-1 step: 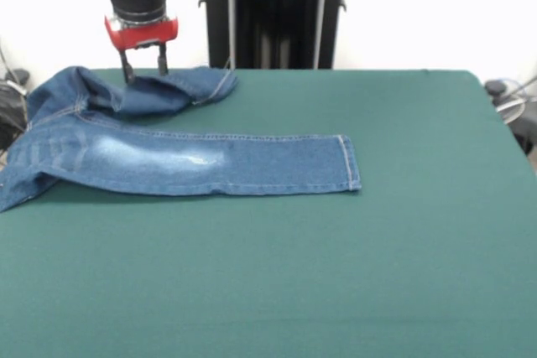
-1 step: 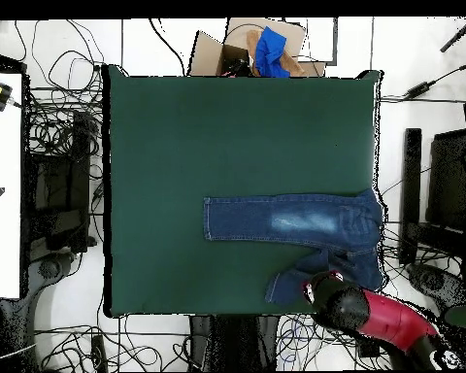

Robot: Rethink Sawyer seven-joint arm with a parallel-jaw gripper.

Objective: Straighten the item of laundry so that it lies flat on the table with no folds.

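Jeans (image 1: 193, 161): one leg flat mid-left, other bunched upper left. Gripper (image 1: 143, 62) open, tips at the bunch; shallow pinch may slip, leaving folds

The counter (image 1: 403, 232) is a wide rectangle covered in plain dark green cloth, smooth over most of its surface. On it lies a small pair of blue denim jeans (image 1: 210, 161), set toward one side edge and the robot's side. One leg (image 2: 276, 218) lies flat and straight, with a whitish faded patch and its hem pointing toward the counter's middle. The other leg (image 2: 310, 272) is bunched and folded back near the counter's edge. The waist end reaches the side edge.
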